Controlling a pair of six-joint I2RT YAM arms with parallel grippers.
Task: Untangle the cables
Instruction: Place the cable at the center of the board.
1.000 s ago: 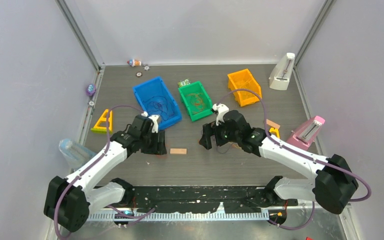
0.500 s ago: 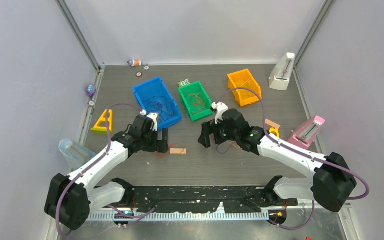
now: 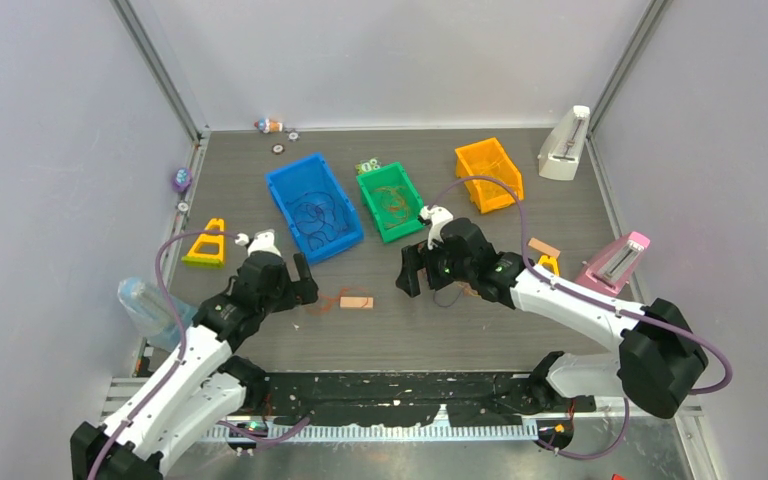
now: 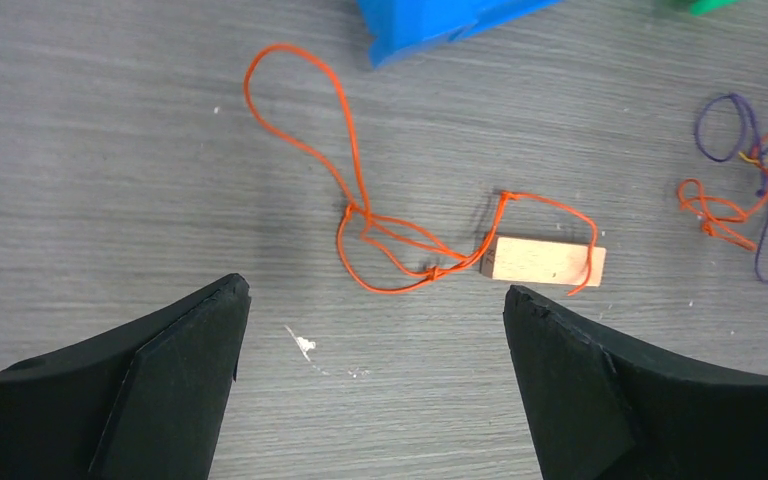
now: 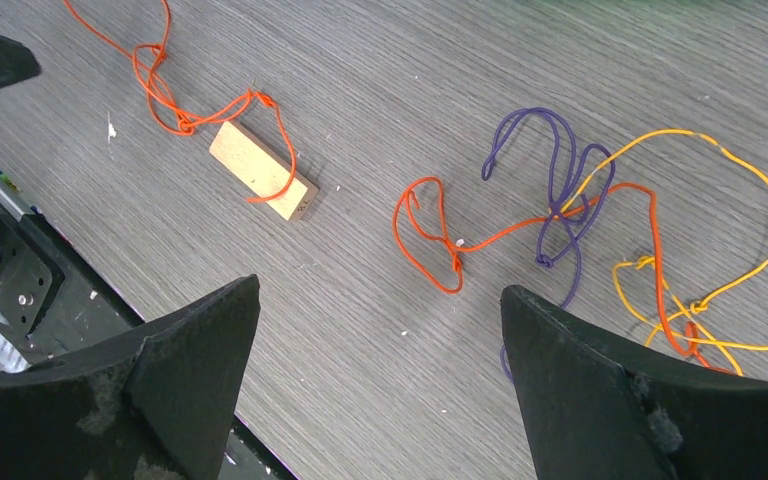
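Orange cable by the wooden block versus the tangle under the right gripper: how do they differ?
The orange cable is one colour; the tangle mixes orange, purple and yellow strands. The orange cable drapes across the wooden block; the tangle lies apart from it. Both lie loose on the tabletop.

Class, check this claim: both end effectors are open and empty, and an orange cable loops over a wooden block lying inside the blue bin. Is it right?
Not quite. The left wrist view shows the wooden block lying on the table, outside the blue bin. The rest stands: the orange cable loops over it, and the left end effector and right end effector are open and empty.
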